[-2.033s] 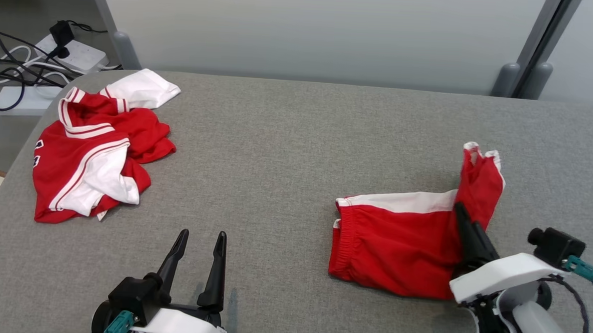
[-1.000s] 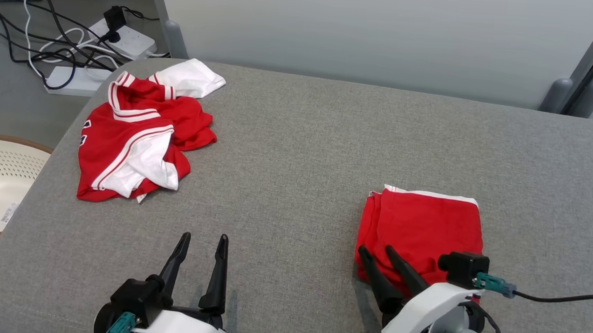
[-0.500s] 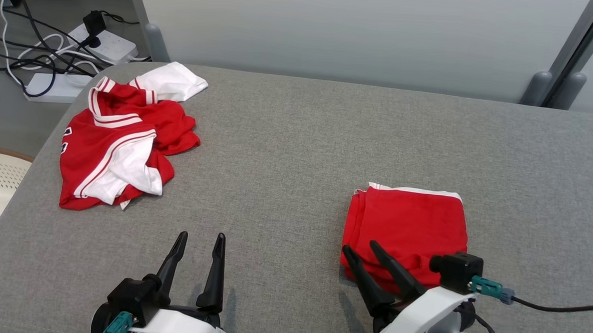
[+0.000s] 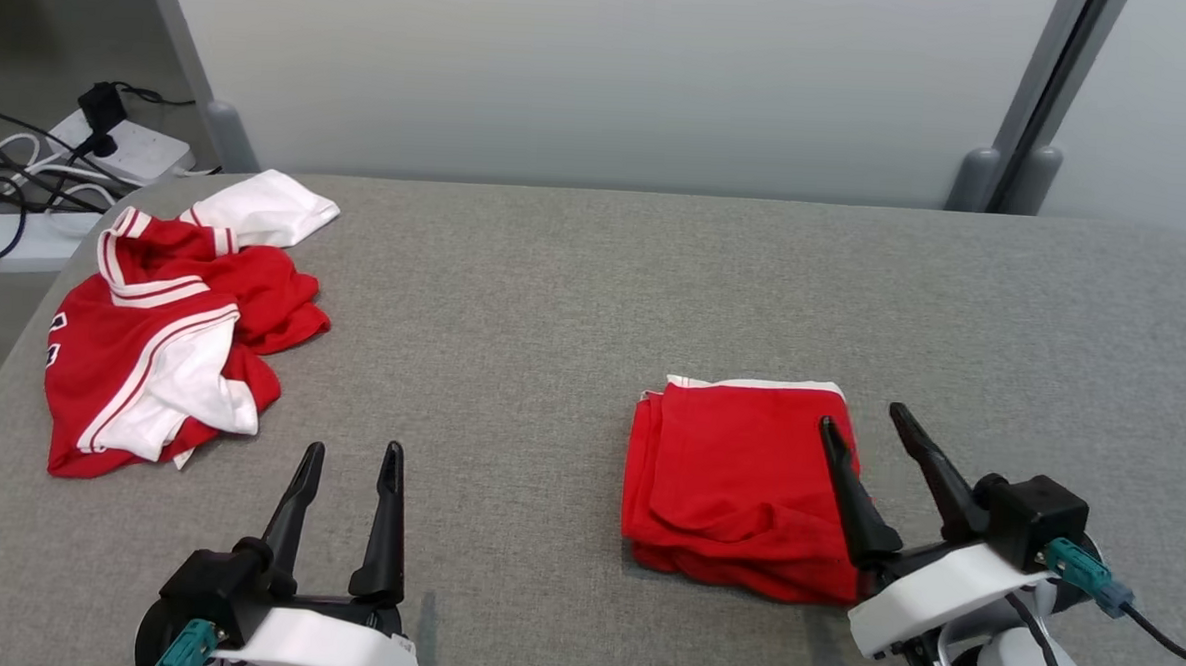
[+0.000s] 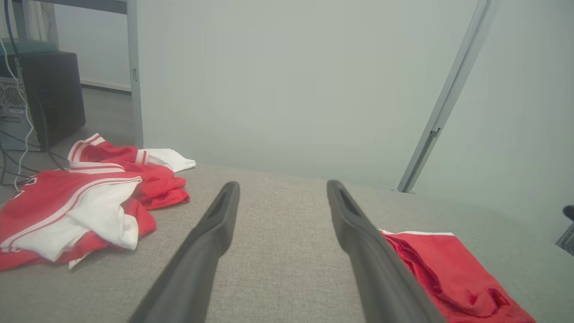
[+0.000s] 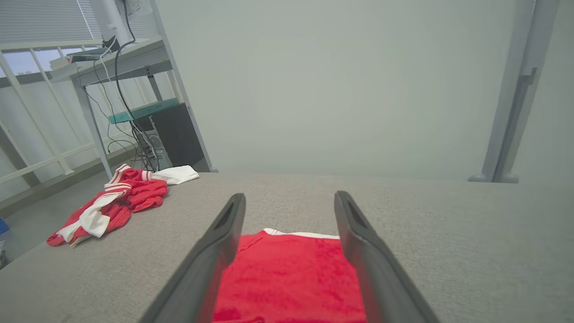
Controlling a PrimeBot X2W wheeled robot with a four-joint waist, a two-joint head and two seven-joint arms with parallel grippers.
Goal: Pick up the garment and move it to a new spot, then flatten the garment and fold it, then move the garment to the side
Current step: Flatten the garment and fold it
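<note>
— Red sports cloth with a narrow white band: we record the folded garment lying flat on the grey surface, well apart from the crumpled jersey. How do we rate its handling?

— We judge it light, soft and limp, with no stiffness of its own. The stacked layers would likely slide apart if raised by the top layer alone. We advise pinching all layers together at a thick folded edge, preferably the edge farthest from the jersey, where the right tool already stands.

— State of the tools?

— The right tool has its fingers spread wide and holds nothing. It stands over the garment's edge farthest from the jersey, and we cannot tell whether it touches the cloth. The left tool is equally wide and empty. It sits over bare surface between the jersey and the garment, nearer the jersey.

— Differences from the earlier record?

— Two seconds ago the right tool appeared to hold up a raised flap, and the garment was only half folded, with a broad white band showing. The flap is now down, the garment is a compact block, and the tool has let go. One second ago that tool stood at the garment's corner on the jersey side, and it has since crossed to the far edge. The left tool's pose is unchanged. We put the jersey's apparent drift down to the head camera moving.
</note>
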